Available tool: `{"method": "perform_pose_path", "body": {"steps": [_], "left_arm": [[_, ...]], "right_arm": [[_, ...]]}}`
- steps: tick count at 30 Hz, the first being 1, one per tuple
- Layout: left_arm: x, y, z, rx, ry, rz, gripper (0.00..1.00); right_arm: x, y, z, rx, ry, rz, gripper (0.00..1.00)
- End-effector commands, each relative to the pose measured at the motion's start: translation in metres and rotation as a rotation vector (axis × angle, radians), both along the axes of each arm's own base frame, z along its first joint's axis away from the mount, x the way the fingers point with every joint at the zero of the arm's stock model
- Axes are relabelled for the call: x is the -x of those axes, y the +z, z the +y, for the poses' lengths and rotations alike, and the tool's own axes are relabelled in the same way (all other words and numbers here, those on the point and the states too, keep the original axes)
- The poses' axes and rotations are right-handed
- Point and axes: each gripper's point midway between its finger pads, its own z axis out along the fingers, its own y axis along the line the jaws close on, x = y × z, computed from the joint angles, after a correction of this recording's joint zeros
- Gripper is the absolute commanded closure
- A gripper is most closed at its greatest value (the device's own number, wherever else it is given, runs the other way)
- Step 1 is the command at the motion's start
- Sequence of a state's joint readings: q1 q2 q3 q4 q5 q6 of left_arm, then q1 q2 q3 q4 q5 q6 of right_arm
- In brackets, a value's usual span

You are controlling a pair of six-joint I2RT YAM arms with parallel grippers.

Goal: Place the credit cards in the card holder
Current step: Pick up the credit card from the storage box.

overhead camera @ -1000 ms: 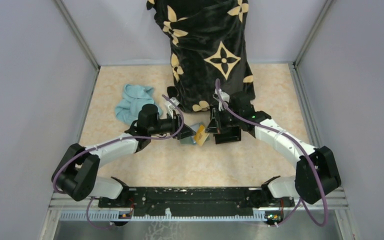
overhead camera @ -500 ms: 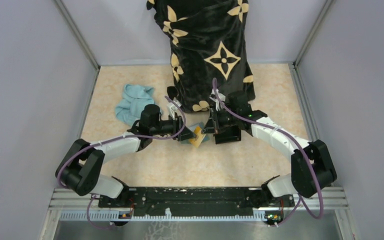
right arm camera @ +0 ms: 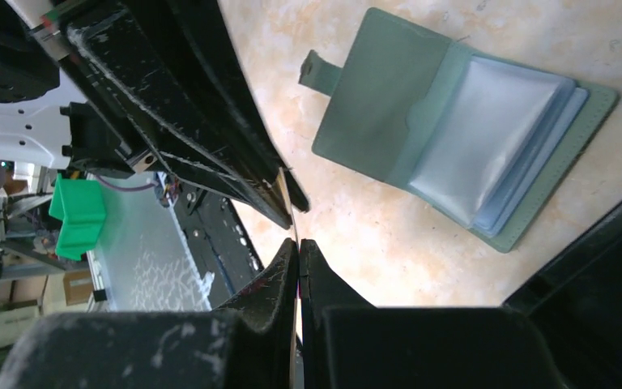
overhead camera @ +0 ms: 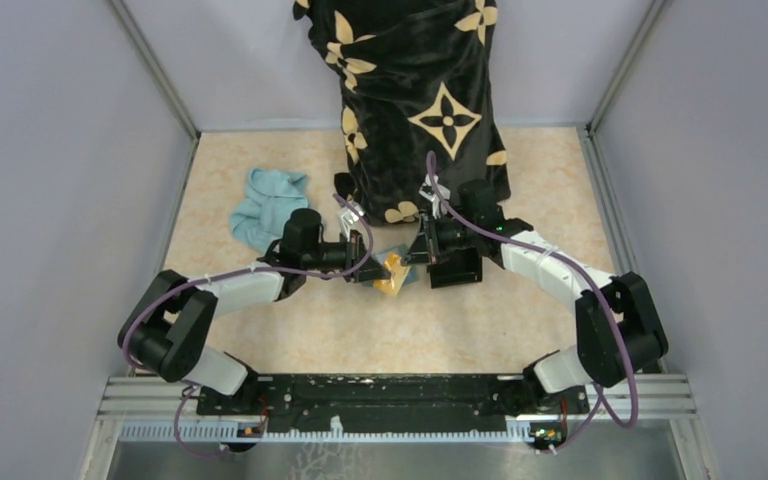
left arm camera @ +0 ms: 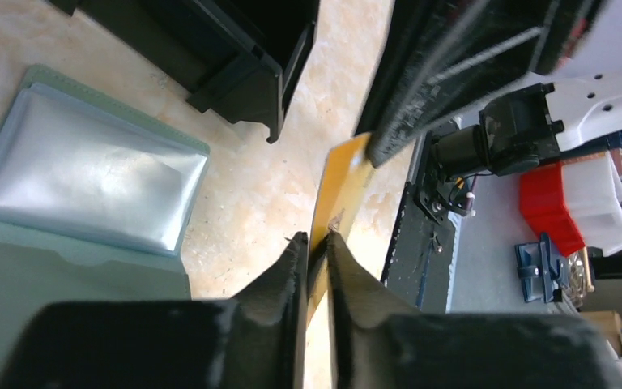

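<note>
Orange card [left arm camera: 342, 190]: thin, stiff, light, slick plastic, probably best pinched flat across its faces near a short end, leaving the other end free for a slot. It's held off the desk [overhead camera: 480, 310], tilted with a broad face up, long axis running roughly front to back between left fingers [left arm camera: 315, 243] and right fingers [right arm camera: 298, 243], above the green card holder [right arm camera: 372, 105], which lies open and flat. Left fingers clamped on one side; right fingers pressed together, seemingly on the other side.
</note>
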State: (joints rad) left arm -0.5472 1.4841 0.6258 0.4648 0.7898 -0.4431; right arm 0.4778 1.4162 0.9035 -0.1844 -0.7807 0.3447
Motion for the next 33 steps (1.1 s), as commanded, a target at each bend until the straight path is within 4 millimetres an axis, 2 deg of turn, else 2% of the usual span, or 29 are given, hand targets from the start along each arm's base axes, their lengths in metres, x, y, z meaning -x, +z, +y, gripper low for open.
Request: {"method": "perform_pose_path", "body": {"steps": [1,2,3,4,6,9,11,18,27,33], "left_arm": [[-0.004,0.015,-0.005,0.056,-0.038,-0.036,0.93],[-0.003,0.016,-0.005,0.062,-0.043,-0.034,0.99],[-0.002,0.016,-0.005,0.069,-0.049,-0.028,1.00],[-0.001,0.017,-0.005,0.075,-0.055,-0.023,1.00],[-0.001,0.017,-0.005,0.083,-0.057,-0.016,1.00],[-0.005,0.018,-0.002,0.082,-0.032,-0.013,1.00],[-0.008,0.019,-0.001,0.083,-0.008,-0.007,1.00],[-0.013,0.031,-0.001,0.157,0.083,0.072,1.00],[-0.007,0.046,-0.002,0.320,0.115,0.158,1.00],[-0.006,0.046,-0.003,0.369,0.117,0.200,1.00]], "right_arm": [[-0.011,0.026,0.007,-0.090,0.027,-0.063,1.00],[-0.012,0.027,0.006,-0.092,0.028,-0.065,1.00],[-0.012,0.026,0.005,-0.092,0.028,-0.065,1.00],[-0.012,0.027,0.004,-0.093,0.025,-0.067,0.95],[-0.016,0.027,0.000,-0.087,0.003,-0.082,0.75],[-0.020,0.034,-0.008,-0.107,-0.047,-0.126,0.50],[-0.021,0.034,-0.012,-0.105,-0.083,-0.157,0.42],[-0.020,0.027,-0.023,-0.138,-0.189,-0.228,0.40],[-0.013,0.031,-0.010,-0.268,-0.180,-0.239,0.43],[-0.011,0.028,-0.001,-0.309,-0.166,-0.217,0.49]]}}
